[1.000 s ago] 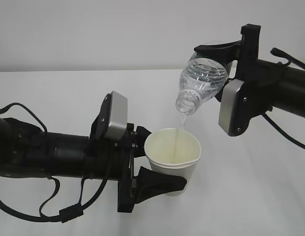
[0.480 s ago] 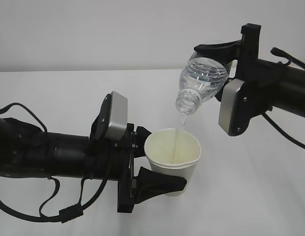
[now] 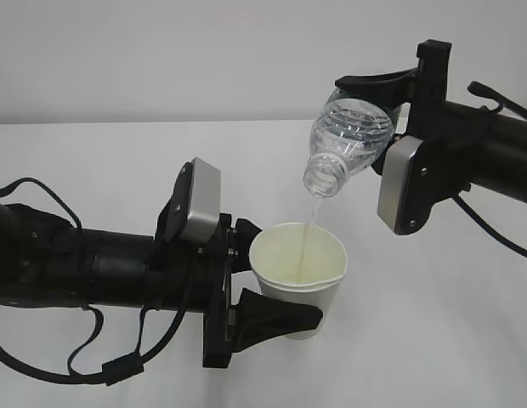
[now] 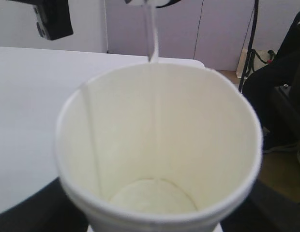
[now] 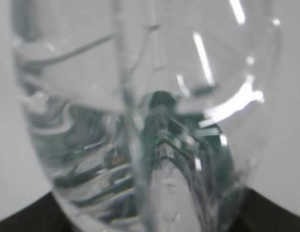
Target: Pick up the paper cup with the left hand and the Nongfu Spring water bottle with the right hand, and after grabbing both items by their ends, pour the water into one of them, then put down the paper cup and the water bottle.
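Cup (image 3: 297,272) is up off the table (image 3: 110,153), clamped by the left gripper (image 3: 272,285) around its lower body, one black finger behind it and one wrapped across the front. It's held upright with the mouth open to the stream. Bottle (image 3: 348,140) is in the right gripper (image 3: 378,123), grabbed near its base end and tipped so the neck points down and to the left, sitting just above the far side of the cup rim.

So where are we at: both pickups look done, and the pour is happening right now. There's a thin stream of water (image 3: 312,223) dropping from the neck into the cup. From the left wrist cam you can see it running down the inner wall, and the bottom of the cup (image 4: 155,195) only looks barely wet, so I'd guess the pour is at an early stage. Right wrist cam is basically all bottle (image 5: 140,121), with some water visible inside.

What's left, as far as I can judge: finish pouring, tip the bottle upright, then set both down and let go.
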